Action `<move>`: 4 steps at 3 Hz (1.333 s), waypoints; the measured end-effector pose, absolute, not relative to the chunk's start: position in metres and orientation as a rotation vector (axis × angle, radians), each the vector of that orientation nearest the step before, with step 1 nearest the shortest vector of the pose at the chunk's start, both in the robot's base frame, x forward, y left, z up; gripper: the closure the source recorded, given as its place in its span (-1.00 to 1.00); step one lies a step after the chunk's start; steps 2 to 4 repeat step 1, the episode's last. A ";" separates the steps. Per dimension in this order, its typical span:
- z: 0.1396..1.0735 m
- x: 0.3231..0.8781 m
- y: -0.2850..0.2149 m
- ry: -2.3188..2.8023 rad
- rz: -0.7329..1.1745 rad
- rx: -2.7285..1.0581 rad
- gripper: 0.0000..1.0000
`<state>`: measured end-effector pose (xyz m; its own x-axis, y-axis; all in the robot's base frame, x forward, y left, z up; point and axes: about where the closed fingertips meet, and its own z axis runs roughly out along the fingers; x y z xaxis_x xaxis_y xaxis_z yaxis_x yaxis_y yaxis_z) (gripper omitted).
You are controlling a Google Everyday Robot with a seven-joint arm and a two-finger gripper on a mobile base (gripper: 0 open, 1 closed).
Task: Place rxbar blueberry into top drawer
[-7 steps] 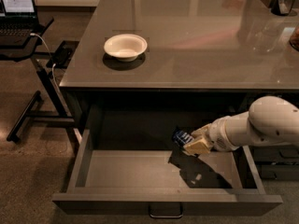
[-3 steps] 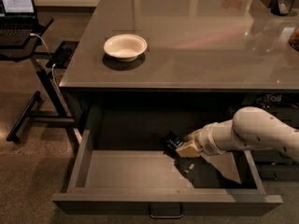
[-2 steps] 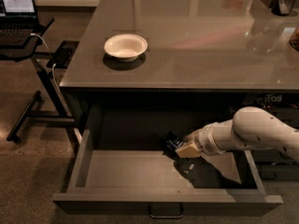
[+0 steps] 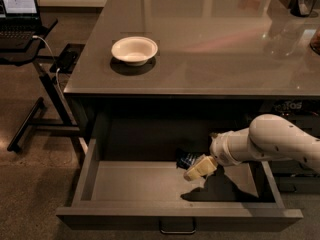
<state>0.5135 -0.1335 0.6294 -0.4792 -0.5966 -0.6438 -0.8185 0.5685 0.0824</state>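
Observation:
The top drawer (image 4: 125, 189) stands pulled out below the grey table, with a small metal loop handle (image 4: 177, 229) on its front. My gripper (image 4: 192, 166) reaches in from the right on a white arm and sits low inside the drawer, right of its middle. It is open at the rxbar blueberry (image 4: 186, 160), a small dark blue bar that sticks out to the left of the pale fingers (image 4: 201, 167), on the drawer floor.
A white bowl (image 4: 134, 49) sits on the table top (image 4: 210, 39). A stand with a laptop (image 4: 19, 6) and cables is at the left. A dark cabinet (image 4: 295, 134) is right of the drawer. Objects stand at the table's far right corner.
The gripper has moved lower and to the left inside the drawer since the earliest frame; over the last second it has barely moved.

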 end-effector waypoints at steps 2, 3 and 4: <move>0.629 0.513 -0.133 2.239 0.517 -1.128 -1.00; 0.629 0.513 -0.133 2.239 0.517 -1.128 -1.00; 0.629 0.513 -0.133 2.239 0.517 -1.128 -1.00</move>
